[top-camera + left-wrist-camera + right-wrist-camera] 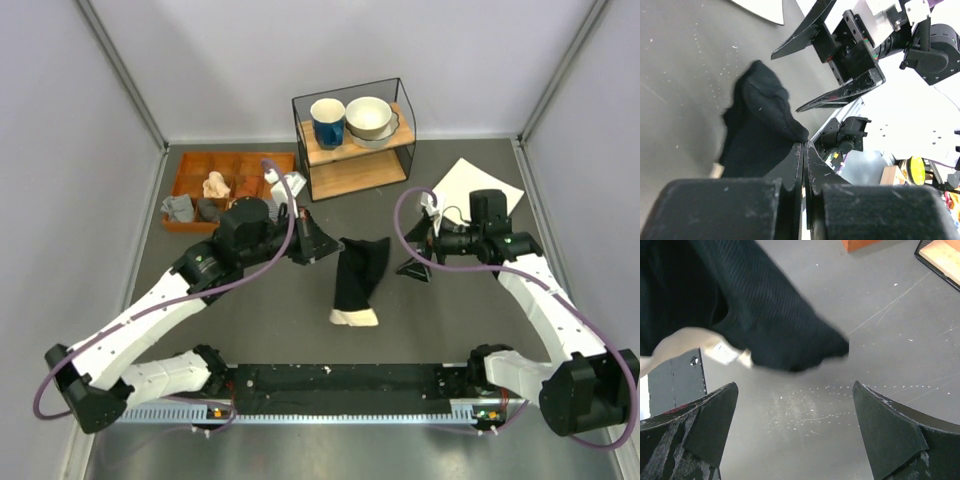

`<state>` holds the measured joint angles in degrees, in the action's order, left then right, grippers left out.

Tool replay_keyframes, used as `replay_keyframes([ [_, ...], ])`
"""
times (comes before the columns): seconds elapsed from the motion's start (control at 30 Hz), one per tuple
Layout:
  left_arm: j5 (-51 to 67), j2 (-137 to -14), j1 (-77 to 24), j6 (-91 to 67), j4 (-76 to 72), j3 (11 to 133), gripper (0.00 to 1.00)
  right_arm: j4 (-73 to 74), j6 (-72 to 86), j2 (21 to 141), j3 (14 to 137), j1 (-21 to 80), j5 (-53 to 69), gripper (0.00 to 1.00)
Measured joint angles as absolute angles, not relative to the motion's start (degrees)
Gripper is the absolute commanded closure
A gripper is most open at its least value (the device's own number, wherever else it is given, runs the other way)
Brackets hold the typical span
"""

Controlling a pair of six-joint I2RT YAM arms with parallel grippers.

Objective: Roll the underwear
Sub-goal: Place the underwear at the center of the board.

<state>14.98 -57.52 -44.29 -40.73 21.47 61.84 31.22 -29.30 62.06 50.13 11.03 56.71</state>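
With the underwear (362, 272) hanging above mid-table, running 12 to 6 o'clock, your left gripper (804, 146) closed at its 11 o'clock corner and your right gripper (795, 385) wide open, empty, at 3 o'clock, pinch both top corners level before rolling.

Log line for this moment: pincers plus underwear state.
left pincer: shut on underwear corner | right pincer: open, not touching | underwear: hanging in the air, not yet rolled

A robotics lab: white panel walls (300, 60) enclose a grey table (260, 320) and mounting rail (340, 385).
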Motion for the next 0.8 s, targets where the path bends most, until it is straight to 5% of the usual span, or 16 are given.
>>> replay_keyframes([
  [0.27,16.1,-62.1,-42.3,-41.2,13.0,59.6,1.00,31.6,-30.7,64.1,50.1,11.0,56.1,0.01],
  [0.47,17.4,-62.1,-24.3,-38.9,10.3,41.9,1.00,31.8,-31.3,68.1,50.1,11.6,53.2,0.01],
  [0.63,16.4,-66.0,-14.8,-34.7,18.3,36.4,0.56,32.4,-33.0,71.5,50.1,15.0,50.3,0.01],
  [0.8,12.8,-60.1,-14.5,-30.4,24.0,39.5,0.37,33.3,-37.3,75.3,50.1,22.3,46.9,0.04],
])
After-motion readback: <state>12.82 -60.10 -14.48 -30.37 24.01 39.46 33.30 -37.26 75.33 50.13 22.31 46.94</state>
